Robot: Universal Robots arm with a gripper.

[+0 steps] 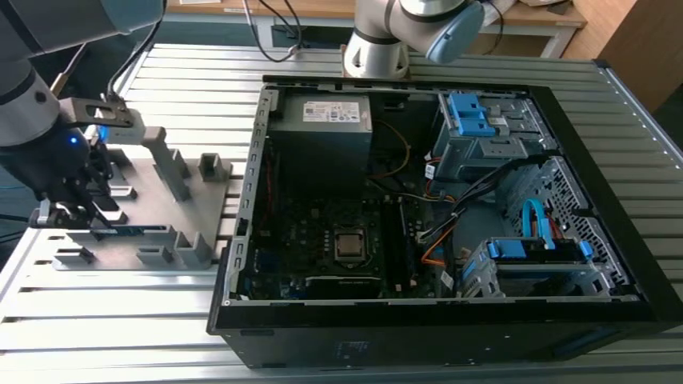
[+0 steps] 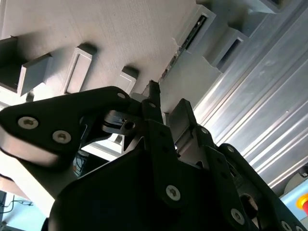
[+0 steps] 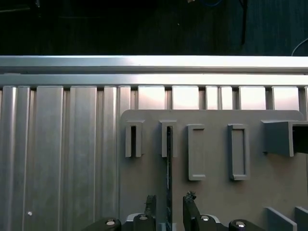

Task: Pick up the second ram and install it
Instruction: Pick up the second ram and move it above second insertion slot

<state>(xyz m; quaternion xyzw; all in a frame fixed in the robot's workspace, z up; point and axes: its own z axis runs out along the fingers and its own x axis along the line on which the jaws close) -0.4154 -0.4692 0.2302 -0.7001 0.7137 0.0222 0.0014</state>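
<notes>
The gripper [image 3: 170,202] stands open, fingers either side of the second ram [image 3: 169,154], not touching it

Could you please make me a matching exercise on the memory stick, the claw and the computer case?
Things:
1. thin dark memory stick
2. black claw
3. open black metal computer case

Places or states:
A. lies on the ribbed metal table
B. stands on edge in a slot of the flat grey fixture plate
C. open, one finger on each side of the stick

Pairs: 1-B, 2-C, 3-A
</notes>
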